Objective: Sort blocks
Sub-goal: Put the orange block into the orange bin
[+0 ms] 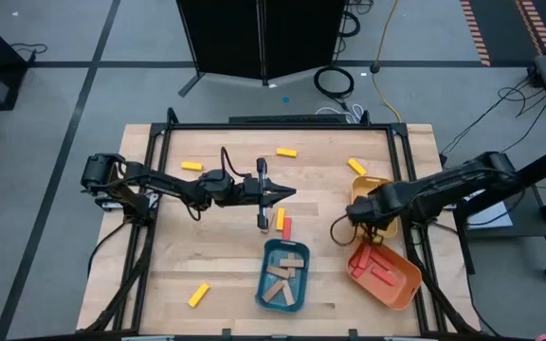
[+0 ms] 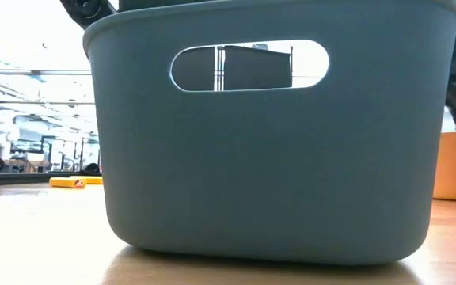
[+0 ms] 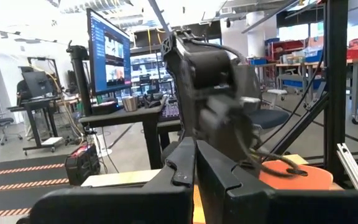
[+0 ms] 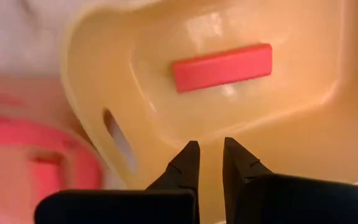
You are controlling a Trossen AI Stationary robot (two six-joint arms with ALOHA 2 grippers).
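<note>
A red block (image 4: 222, 67) lies flat on the floor of the yellow tray (image 4: 104, 74), straight below my right gripper (image 4: 210, 146), which hangs shut above it, pointing down and holding nothing. In the high view that gripper (image 1: 360, 216) covers part of the yellow tray (image 1: 375, 185). My left gripper (image 1: 290, 194) is shut and held level over the table's middle, above a yellow block (image 1: 278, 220) and a red block (image 1: 287, 227) lying side by side. Tan blocks (image 1: 282, 277) lie in the blue tray (image 1: 265, 248), and red blocks (image 1: 379, 273) in the orange tray (image 1: 410, 279).
Loose yellow blocks lie on the table at the far left (image 1: 191, 166), far middle (image 1: 286, 152), far right (image 1: 356, 167) and near left (image 1: 198, 295). The blue tray (image 2: 275, 158) fills the low view. A black frame (image 1: 164, 142) borders the table.
</note>
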